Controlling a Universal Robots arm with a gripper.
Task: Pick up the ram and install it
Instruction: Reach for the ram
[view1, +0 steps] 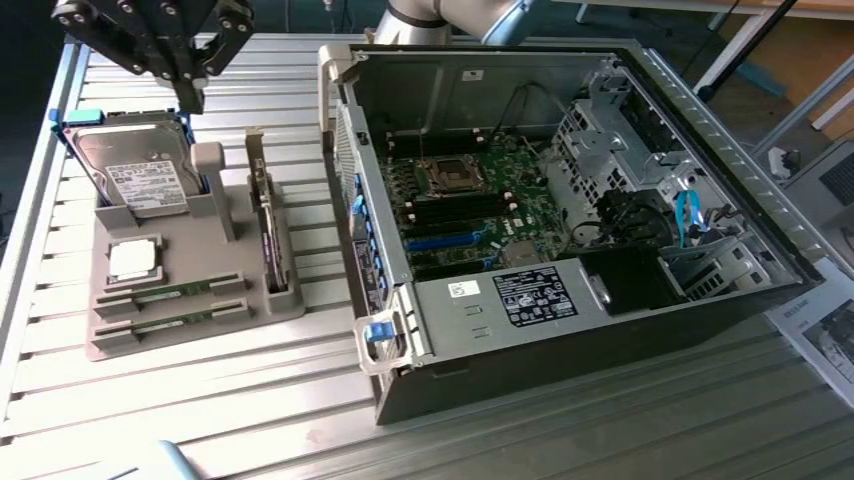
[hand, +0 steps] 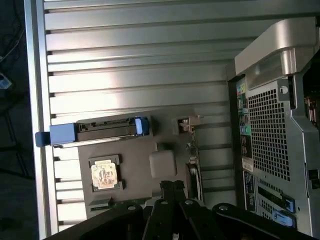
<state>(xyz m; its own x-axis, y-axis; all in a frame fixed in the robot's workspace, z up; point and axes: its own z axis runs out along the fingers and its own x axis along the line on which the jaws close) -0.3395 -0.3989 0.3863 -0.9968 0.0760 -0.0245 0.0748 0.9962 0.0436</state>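
Gripper (view1: 187, 95) hangs high over the drive (view1: 134, 170), fingers clenched on nothing. The ram (view1: 171, 291), two sticks, lies slotted along the holder (view1: 220, 262), well apart, presented for a pinch. Case (view1: 454, 330) lies open, board facing up.

Closed pincer (hand: 172, 190) hovers over grey holder (hand: 131, 159) — processor (hand: 104, 175) and drive (hand: 107, 129) seated.

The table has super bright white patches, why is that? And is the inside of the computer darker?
Exterior view: light bounces off the metal table beside the grey holder, washing it white, and the square chip glares too; the inside of the computer sits in shade. Wrist view: a bright band of glare crosses the table.
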